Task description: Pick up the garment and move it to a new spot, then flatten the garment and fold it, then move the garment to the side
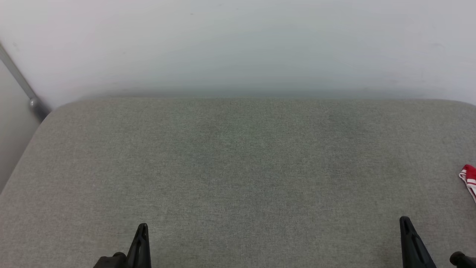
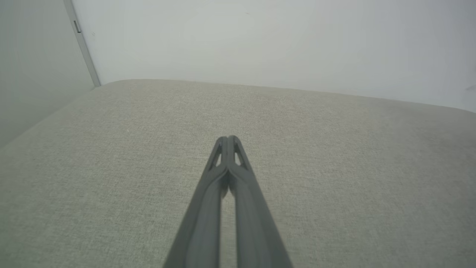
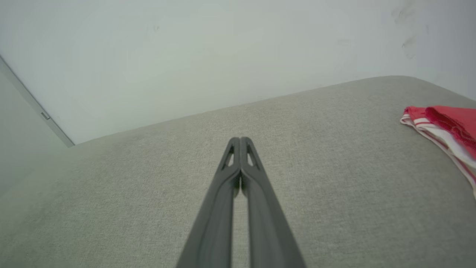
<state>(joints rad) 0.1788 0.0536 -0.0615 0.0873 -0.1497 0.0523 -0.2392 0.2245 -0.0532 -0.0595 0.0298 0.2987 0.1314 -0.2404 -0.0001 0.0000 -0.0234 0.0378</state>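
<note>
A corner of the red garment (image 1: 469, 179) with red-and-white striped trim pokes in at the right edge of the head view; most of it is cut off. The right wrist view has the garment (image 3: 446, 124) lying on the cushion at its right edge. My left gripper (image 1: 141, 225) sits at the lower left, fingers pressed together and empty. The left wrist view confirms the left gripper (image 2: 227, 138) shut above bare fabric. At the lower right, my right gripper (image 1: 404, 219) is shut too, well short of the garment. Its tips meet in the right wrist view, right gripper (image 3: 240, 139) holding nothing.
A wide grey fabric cushion (image 1: 238, 167) carries everything, with a pale wall (image 1: 238, 44) right behind its far edge. A grey metal bar (image 1: 22, 85) slants down past the cushion's far left corner.
</note>
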